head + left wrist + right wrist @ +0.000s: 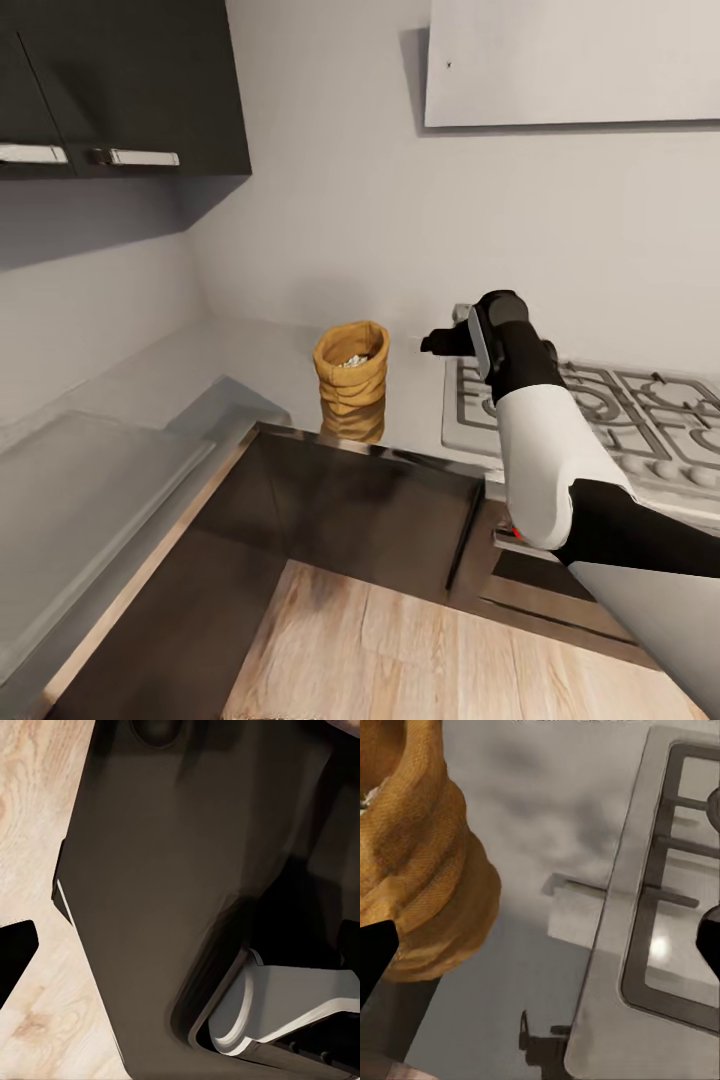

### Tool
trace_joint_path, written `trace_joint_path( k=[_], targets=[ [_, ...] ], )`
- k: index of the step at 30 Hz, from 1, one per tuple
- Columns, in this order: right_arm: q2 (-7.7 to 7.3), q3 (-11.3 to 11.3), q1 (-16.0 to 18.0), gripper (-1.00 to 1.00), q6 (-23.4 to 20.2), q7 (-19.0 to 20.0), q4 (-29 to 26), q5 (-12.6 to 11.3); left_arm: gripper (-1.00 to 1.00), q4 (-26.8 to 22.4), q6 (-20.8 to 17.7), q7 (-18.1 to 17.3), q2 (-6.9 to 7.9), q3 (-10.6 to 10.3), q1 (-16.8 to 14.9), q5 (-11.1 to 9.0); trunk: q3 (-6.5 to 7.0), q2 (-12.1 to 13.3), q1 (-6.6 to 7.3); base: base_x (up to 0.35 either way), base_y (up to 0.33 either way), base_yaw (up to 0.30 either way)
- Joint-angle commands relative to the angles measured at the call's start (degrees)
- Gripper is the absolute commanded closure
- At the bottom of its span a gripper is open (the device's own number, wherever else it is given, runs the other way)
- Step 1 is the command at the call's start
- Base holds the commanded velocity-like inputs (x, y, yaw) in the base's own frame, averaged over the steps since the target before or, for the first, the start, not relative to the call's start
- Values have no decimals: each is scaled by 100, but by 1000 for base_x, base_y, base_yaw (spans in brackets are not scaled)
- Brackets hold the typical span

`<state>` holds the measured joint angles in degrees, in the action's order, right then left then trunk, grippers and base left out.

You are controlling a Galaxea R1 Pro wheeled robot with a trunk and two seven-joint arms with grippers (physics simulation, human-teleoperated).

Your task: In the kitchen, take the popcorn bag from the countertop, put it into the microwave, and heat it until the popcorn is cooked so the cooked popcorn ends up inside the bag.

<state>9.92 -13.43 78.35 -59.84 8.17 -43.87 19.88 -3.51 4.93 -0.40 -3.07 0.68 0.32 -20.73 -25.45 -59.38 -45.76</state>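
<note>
The tan popcorn bag [351, 380] stands upright on the grey countertop [230, 365], near its front edge. Whitish popcorn [354, 360] shows inside its rolled rim. My right gripper [436, 343] hovers just right of the bag at about rim height, pointing toward it, a small gap between them. In the right wrist view the bag [424, 870] looms close beside one finger of the right gripper [540, 952], which is open and holds nothing. My left gripper [180, 949] hangs low over the wooden floor, open and empty. The microwave is out of view.
A gas hob [600, 410] with grates lies right of the bag, under my right arm. Dark wall cabinets [110, 90] hang at the upper left, and a pale hood [570, 60] above the hob. Dark cabinet fronts [340, 510] and wooden floor [400, 650] are below.
</note>
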Motion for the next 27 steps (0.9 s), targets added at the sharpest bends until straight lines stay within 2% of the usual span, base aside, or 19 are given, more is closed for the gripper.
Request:
trace_joint_path(
  k=[1,19,27],
  targets=[
    [8,-28,4,-100,-16,54,-7,59,-100,-9,8,-4,-1,5,3,-27,-5,-4,-1,0,0,275],
    [8,-26,4,-100,-16,18,-7,69,-100,-9,8,-4,-1,11,3,-27,-5,-4,-1,0,0,272],
    [8,-12,4,-100,-16,10,-7,71,-100,-9,8,-4,-1,11,3,-27,-5,-4,-1,0,0,35]
  ],
)
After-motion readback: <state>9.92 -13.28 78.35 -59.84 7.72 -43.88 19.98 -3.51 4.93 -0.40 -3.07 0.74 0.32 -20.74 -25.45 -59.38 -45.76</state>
